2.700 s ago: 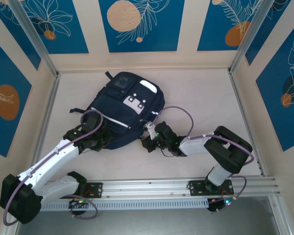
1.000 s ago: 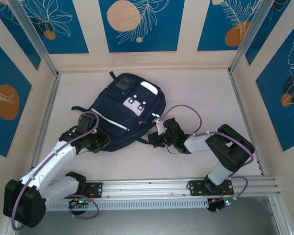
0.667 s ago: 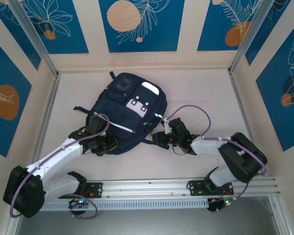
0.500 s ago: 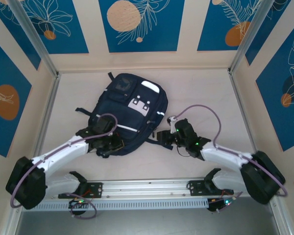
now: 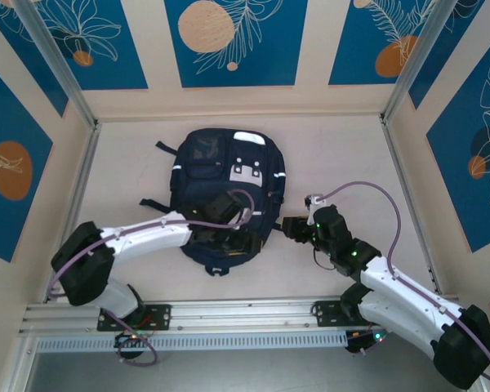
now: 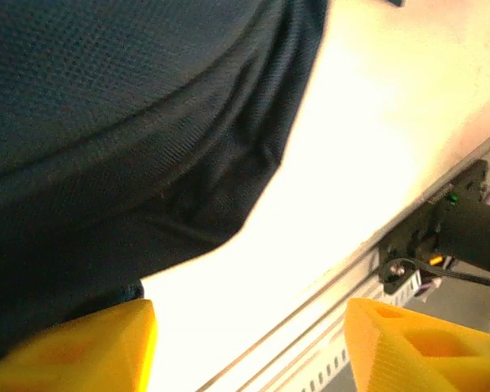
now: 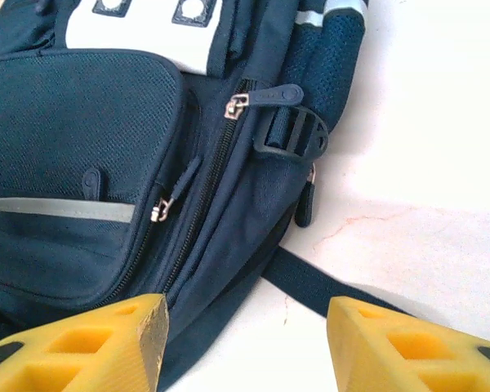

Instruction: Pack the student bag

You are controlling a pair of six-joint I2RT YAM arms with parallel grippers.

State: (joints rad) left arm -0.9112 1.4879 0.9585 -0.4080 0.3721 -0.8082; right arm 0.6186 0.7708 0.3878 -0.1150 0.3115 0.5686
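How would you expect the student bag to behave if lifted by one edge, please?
Probably floppy: the student bag lies flat, its fabric creased and sagging. Its loose strap would likely trail and drag. It seems unlikely to roll, given the textured cloth.

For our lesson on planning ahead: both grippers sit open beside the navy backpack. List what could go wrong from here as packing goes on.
1. The backpack lies unheld, the left gripper and right gripper both open; tugging a zip may just drag it.
2. The loose strap on the table by the right gripper could snag a finger.
3. The zip pull is small, so a pinch may miss.
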